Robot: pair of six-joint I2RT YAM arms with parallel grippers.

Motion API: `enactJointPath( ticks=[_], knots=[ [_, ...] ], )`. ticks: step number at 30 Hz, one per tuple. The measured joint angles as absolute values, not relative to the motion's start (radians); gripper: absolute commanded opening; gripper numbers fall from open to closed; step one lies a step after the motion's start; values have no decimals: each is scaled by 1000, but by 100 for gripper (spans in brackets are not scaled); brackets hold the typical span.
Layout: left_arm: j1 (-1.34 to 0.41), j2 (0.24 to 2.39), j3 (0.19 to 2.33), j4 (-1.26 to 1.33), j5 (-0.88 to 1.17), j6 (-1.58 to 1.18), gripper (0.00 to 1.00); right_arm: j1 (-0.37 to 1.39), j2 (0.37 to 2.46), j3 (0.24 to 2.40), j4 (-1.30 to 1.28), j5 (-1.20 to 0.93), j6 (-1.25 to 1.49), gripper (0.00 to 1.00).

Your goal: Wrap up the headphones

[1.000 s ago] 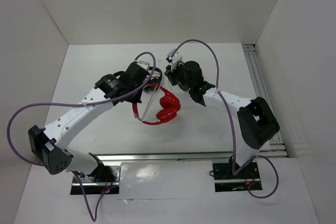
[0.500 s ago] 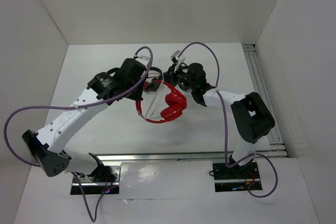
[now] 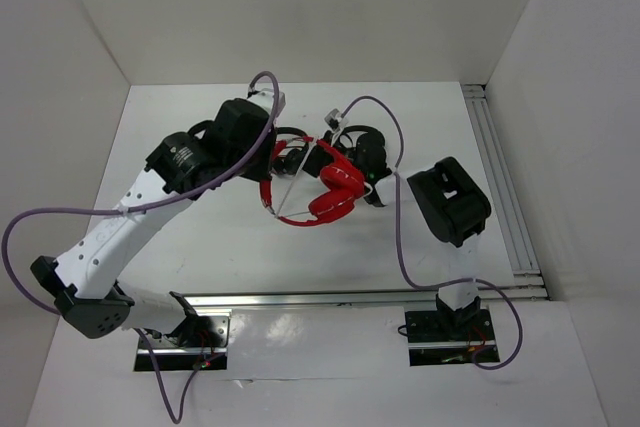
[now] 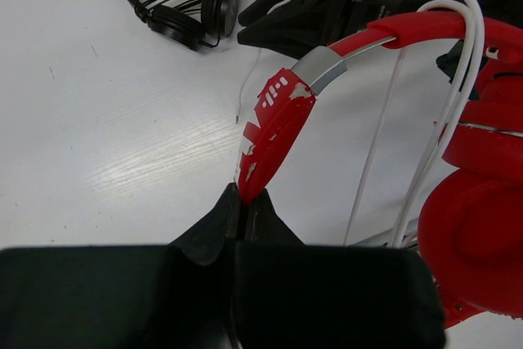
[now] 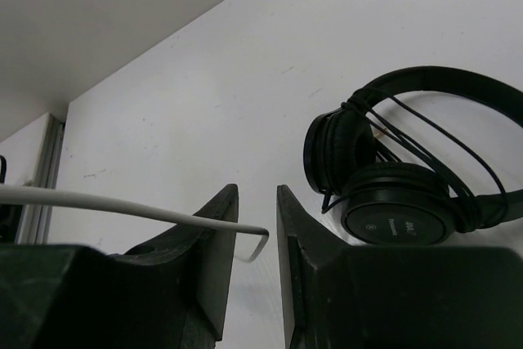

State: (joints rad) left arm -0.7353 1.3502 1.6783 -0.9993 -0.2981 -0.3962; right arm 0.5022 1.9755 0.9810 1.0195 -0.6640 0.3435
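Observation:
The red headphones [image 3: 335, 192] hang tilted above the table's middle, their white cable [image 3: 288, 190] strung in loops across the headband. In the left wrist view my left gripper [image 4: 245, 195] is shut on the middle of the red headband [image 4: 276, 124], and the white cable [image 4: 459, 71] runs over the band toward a red earcup [image 4: 478, 243]. My right gripper [image 3: 318, 155] sits just behind the headphones. Its jaws [image 5: 255, 194] stand apart, with the bent end of the white cable [image 5: 260, 239] lying loose between them, resting on the left finger.
A black pair of headphones [image 5: 409, 169] lies on the table close beyond the right gripper, and shows as black headphones [image 4: 188, 2] in the left wrist view too. White walls close in the table on three sides. A rail [image 3: 500, 177] runs along the right edge.
The left arm has lifted and carried the headphones right and away. The right arm has folded in, its gripper moving left, and its jaws have parted off the cable.

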Motion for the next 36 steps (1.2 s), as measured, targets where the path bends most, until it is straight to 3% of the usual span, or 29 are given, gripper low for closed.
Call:
enactJointPath(
  ticks=[28,36],
  knots=[
    [-737,1351,1779,-996,-479,-509,0,537,2106,982,1200,-720,482,30],
    [-737,1351,1790,-995,-502,-530,0,543,2133,981,1211,-722,483,34]
  ],
)
